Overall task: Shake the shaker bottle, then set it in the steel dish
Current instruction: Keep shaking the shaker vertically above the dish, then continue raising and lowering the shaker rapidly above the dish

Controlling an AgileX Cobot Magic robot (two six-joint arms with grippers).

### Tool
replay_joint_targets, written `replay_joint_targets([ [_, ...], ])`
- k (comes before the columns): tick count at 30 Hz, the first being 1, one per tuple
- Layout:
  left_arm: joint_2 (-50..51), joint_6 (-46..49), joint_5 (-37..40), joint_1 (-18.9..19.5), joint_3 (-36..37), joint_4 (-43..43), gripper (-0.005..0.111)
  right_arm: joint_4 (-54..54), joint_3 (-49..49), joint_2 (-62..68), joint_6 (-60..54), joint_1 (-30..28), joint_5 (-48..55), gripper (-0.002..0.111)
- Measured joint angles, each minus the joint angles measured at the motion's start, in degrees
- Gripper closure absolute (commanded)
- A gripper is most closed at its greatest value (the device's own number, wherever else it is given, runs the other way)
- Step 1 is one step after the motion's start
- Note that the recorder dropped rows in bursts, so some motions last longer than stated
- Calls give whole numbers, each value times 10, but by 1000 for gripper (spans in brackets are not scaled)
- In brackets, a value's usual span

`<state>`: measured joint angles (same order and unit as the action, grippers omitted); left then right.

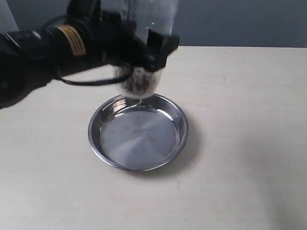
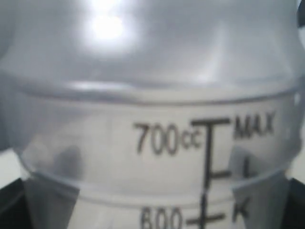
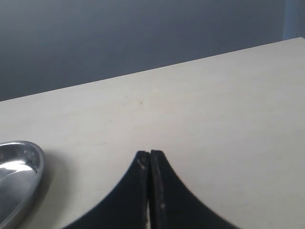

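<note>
Blur softens the clear plastic, cocktail-shaker-shaped bottle (image 1: 153,19) in the exterior view, where it stands roughly upright in the grip of the black left gripper (image 1: 156,50). The left gripper's fingers are clamped on the bottle's sides, one on either side of its body. The bottle's narrower lower end looks clear and empty and shows right over the far rim of the round, shallow, shiny stainless-steel dish (image 1: 98,143). Whether the bottle's base touches that rim or hangs just above it cannot be told.

The dish lies flat on the pale beige table (image 1: 240,143), and a small stamped mark (image 1: 138,133) shows in the middle of its flat bottom.

The left wrist view is filled by the bottle's translucent wall (image 2: 95,143), with the domed shoulder above and the printed marks "700cc", "MAX" and part of "600" on a measure line. Dark parts of the gripper show at the two lower corners.

In the right wrist view the black right gripper (image 3: 150,164) has its two fingers pressed together with nothing between them. It hangs over bare table, and the dish's rim (image 3: 38,164) shows near it at the frame's edge.
</note>
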<state>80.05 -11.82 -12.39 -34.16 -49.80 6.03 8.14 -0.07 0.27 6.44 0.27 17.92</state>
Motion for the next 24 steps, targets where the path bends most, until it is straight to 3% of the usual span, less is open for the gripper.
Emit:
replay_joint_targets([
  [3, 4, 78, -36, 22, 6, 6, 106, 0, 0, 0, 0, 0, 0, 109],
  [4, 19, 95, -36, 44, 13, -25, 106, 1, 0, 0, 0, 0, 0, 109],
  [5, 52, 76, -16, 86, 32, -117, 106, 1, 0, 0, 0, 0, 0, 109],
  [6, 64, 53, -3, 96, 40, -139, 106, 1, 0, 0, 0, 0, 0, 109],
  [9, 61, -5, 8, -21, 41, 67, 106, 2, 0, 0, 0, 0, 0, 109],
  [10, 61, -6, -7, -23, 41, 50, 106, 2, 0, 0, 0, 0, 0, 109],
  [13, 82, -27, -33, 25, 41, -79, 106, 2, 0, 0, 0, 0, 0, 109],
  [14, 87, -47, 1, 24, 42, -28, 106, 2, 0, 0, 0, 0, 0, 109],
  [15, 83, -48, 34, -5, 42, 82, 106, 2, 0, 0, 0, 0, 0, 109],
  [16, 77, -42, 31, -13, 43, 123, 106, 2, 0, 0, 0, 0, 0, 109],
  [19, 75, -61, -36, 101, 23, 39, 106, 2, 0, 0, 0, 0, 0, 109],
  [20, 45, -83, -38, 115, -12, 62, 106, 2, 0, 0, 0, 0, 0, 109],
  [22, -6, -111, -47, 106, -66, 110, 106, 2, 0, 0, 0, 0, 0, 109],
  [24, 21, -138, -36, 89, -29, 117, 106, 2, 0, 0, 0, 0, 0, 109],
])
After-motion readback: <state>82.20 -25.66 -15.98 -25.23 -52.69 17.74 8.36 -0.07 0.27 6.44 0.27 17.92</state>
